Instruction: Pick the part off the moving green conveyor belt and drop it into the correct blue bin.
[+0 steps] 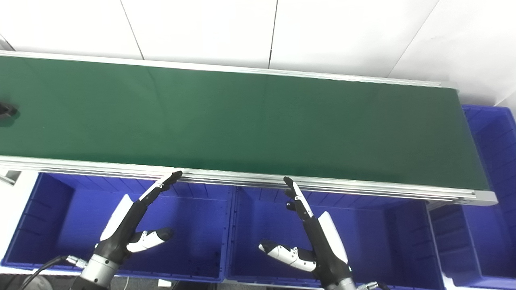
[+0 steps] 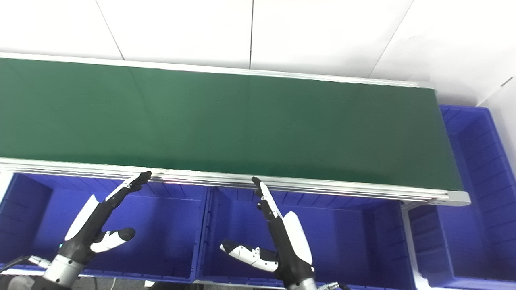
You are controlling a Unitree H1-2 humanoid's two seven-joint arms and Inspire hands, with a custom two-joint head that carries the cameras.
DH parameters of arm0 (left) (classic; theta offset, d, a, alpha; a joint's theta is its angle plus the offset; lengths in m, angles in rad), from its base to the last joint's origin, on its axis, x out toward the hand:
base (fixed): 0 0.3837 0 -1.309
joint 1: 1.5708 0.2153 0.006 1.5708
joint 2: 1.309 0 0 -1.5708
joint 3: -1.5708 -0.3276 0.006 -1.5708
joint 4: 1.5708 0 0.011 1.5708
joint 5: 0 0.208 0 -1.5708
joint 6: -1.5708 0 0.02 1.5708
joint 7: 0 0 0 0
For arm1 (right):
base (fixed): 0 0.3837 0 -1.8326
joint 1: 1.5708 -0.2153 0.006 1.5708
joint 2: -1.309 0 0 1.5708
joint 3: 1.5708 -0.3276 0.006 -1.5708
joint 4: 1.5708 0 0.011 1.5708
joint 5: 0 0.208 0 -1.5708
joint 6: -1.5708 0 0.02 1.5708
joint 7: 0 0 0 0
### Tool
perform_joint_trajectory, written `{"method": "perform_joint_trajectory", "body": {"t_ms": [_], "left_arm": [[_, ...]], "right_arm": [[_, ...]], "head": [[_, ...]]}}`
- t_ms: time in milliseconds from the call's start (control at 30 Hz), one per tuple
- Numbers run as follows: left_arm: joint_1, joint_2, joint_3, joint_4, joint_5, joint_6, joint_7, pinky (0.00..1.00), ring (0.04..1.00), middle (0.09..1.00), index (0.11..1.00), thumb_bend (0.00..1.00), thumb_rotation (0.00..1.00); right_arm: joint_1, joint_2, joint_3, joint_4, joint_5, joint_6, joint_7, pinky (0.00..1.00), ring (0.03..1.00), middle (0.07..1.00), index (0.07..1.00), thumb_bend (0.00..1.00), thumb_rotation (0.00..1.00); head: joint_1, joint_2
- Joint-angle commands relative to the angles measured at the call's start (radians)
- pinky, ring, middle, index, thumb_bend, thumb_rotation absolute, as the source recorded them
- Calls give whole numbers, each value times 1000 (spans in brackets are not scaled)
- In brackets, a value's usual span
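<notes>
The green conveyor belt [image 1: 250, 121] runs across the view. A small black part [image 1: 6, 109] lies on the belt at the far left edge of the left eye view; it is cut off by the frame and does not show in the right eye view. My left hand [image 1: 133, 221] is open and empty, fingers pointing up at the belt's near rail, over the left blue bin [image 1: 52, 209]. My right hand [image 1: 310, 233] is open and empty over the middle blue bin [image 1: 383, 233], fingertips just below the rail.
A third blue bin [image 1: 492, 169] stands at the belt's right end. The belt's aluminium near rail [image 1: 242, 177] lies between my hands and the belt. A white wall is behind the belt.
</notes>
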Motion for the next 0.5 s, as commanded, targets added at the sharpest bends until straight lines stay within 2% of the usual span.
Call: {"method": "perform_joint_trajectory", "body": {"t_ms": [0, 467], "left_arm": [[-7, 8, 12, -20, -4, -30, 8, 862, 896, 909, 901, 783, 956], [-5, 5, 11, -19, 0, -30, 6, 861, 893, 909, 898, 784, 959]], "right_arm": [[1, 7, 3, -28, 0, -6, -3, 860, 946, 989, 1000, 778, 659], [-4, 6, 3, -21, 5, -9, -1, 843, 944, 992, 1000, 779, 646]], "head": [[3, -1], [8, -5]]}}
